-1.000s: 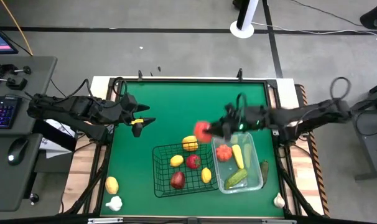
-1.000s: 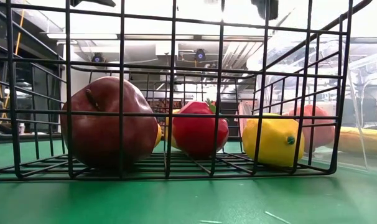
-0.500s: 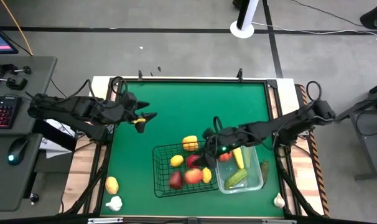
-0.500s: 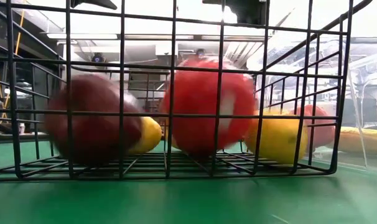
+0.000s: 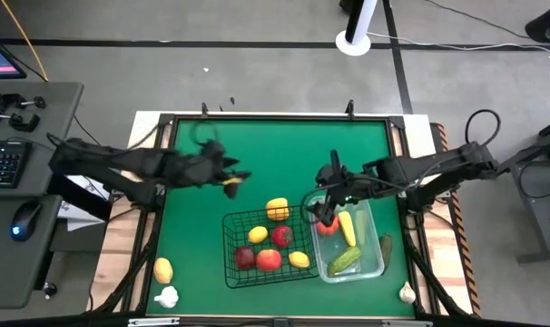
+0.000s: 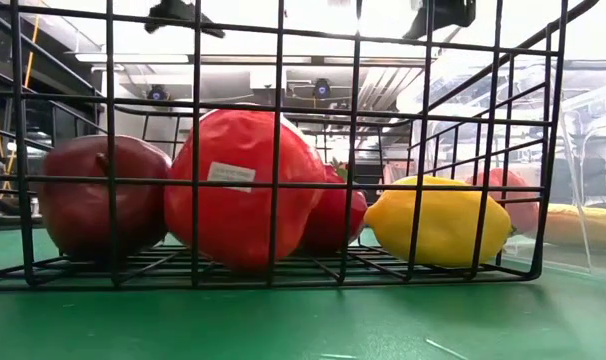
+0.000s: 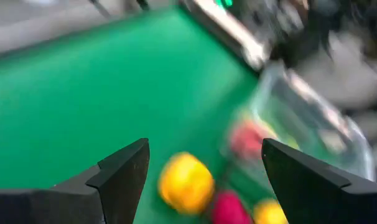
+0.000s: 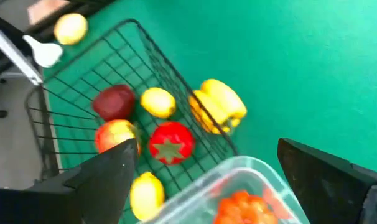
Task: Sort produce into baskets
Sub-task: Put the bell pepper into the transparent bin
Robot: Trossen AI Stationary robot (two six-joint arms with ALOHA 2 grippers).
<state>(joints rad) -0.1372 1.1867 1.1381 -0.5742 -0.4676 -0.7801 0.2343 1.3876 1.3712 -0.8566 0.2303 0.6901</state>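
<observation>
While the right pincer (image 5: 322, 214) hangs over the far corner of the clear tub (image 5: 377, 238) nearest the wire basket (image 5: 231, 238), its fingers (image 8: 101, 177) stand wide apart with nothing between them. Below it in the tub lie an orange-red ribbed tomato (image 5: 327, 225), a pale yellow corn cob (image 5: 347, 227) and a green cucumber (image 5: 345, 262). The black basket, just beside the tub, holds five pieces: a dark red apple (image 6: 88, 195), a red and yellow apple (image 6: 241, 190) bearing a small label, a red tomato with a green star top (image 8: 171, 142), and two lemons (image 5: 299, 259). A yellow pepper (image 5: 277, 209) sits on the green bench (image 5: 284, 154) against the basket's far rim.

The left pincer (image 5: 233, 181) is held above the bench, apart from the basket, its fingers (image 7: 123, 171) well parted and empty; the wrist picture is blurred, so finer detail cannot be confirmed.

Outside the baskets, a lemon (image 5: 163, 270) and a white garlic (image 5: 167, 296) lie at the near left corner. A second garlic (image 5: 407, 292) rests at the near right edge, and a dark green item (image 5: 387, 245), probably a cucumber, lies just beside the tub.
</observation>
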